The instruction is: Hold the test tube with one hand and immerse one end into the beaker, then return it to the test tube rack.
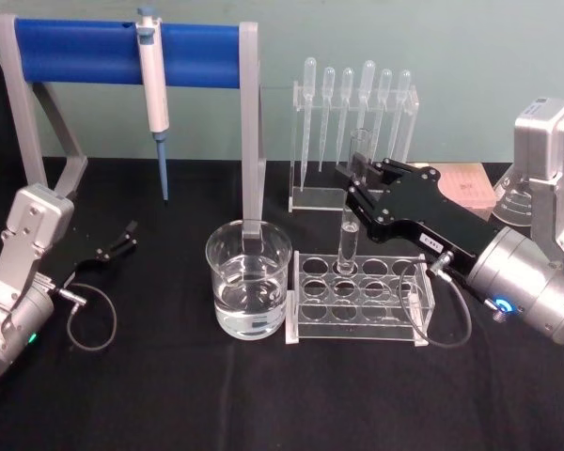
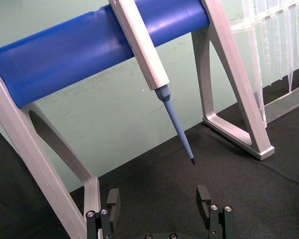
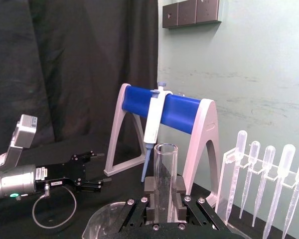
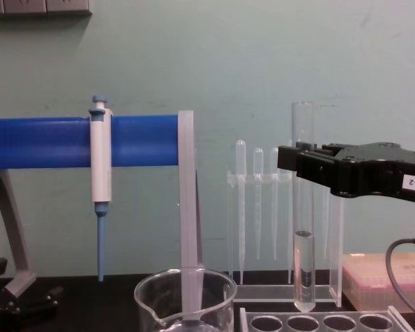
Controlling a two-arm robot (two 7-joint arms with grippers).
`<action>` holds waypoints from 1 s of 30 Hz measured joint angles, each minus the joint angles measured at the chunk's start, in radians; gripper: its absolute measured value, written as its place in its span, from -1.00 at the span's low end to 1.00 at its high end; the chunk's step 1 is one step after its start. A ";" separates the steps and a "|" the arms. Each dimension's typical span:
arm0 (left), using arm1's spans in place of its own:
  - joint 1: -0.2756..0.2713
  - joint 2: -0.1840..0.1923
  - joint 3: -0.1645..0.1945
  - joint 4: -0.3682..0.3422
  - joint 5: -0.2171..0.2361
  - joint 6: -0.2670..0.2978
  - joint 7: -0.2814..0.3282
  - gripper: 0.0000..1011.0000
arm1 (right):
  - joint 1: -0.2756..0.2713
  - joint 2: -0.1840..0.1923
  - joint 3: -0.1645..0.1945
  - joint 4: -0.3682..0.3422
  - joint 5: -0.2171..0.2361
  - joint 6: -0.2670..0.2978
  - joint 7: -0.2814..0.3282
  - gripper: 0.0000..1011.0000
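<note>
- left gripper (image 1: 127,237): parked at the table's left edge, well apart from the glassware; fingers stood apart, nothing between them.
- beaker (image 1: 227,291): wide clear glass, partly filled with clear liquid, upright on the black cloth; it touched or nearly touched the left end of the test tube rack (image 1: 296,310).
- test tube (image 1: 348,240): long clear glass, open rim up and rounded end down, long axis upright. it hung over the rack's back row. in the chest view its rounded end (image 4: 303,304) sat just above the rack's top plate, and its lower part looked filled with clear liquid.
- right gripper (image 1: 357,178): reached in from the right, fingers clamped on the tube's upper part, below the rim.
- relation that mattered: the beaker lay to the robot's left of the held tube, near it. judged need: enough lift to clear the beaker's rim, a short carry leftward with the tube kept vertical, then a straight descent.
</note>
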 joint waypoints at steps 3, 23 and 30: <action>0.000 0.000 0.000 0.000 0.000 0.000 0.000 0.98 | 0.000 0.000 0.000 0.000 0.000 0.000 0.000 -0.56; 0.000 0.000 0.000 0.000 0.000 0.000 0.000 0.98 | 0.000 0.000 0.000 0.000 0.000 0.000 0.000 -0.56; 0.000 0.000 0.000 0.000 0.000 0.000 0.000 0.98 | 0.000 0.000 0.000 0.000 0.000 0.000 0.000 -0.56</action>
